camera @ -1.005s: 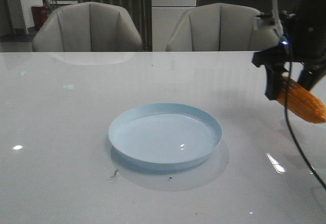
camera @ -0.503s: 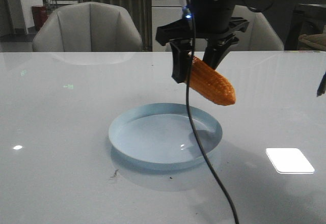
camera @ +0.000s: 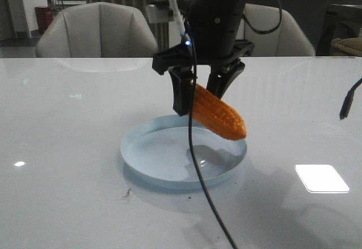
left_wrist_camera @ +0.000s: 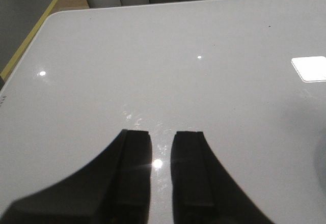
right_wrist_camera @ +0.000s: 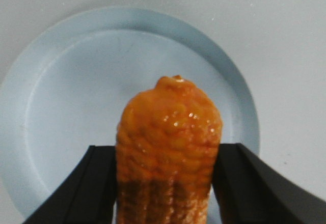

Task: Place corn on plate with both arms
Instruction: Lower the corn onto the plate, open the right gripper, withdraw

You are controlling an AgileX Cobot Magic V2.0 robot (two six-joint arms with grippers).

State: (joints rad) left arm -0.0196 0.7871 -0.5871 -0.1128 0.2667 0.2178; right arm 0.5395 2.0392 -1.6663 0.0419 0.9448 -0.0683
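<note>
Over a glossy white table [camera: 68, 147], the right gripper [camera: 199, 97] clamps the corn [camera: 218, 116] above the plate [camera: 147, 164]; the left gripper [left_wrist_camera: 162, 168] hangs slightly parted.

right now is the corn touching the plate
Apart. The front view shows the corn gripped by the right gripper, tilted tip-down, above the plate, with plate floor visible beneath its tip.

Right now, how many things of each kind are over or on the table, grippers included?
Corn: 1
Plate: 1
Grippers: 2, the right gripper and the left gripper
Total: 4
</note>
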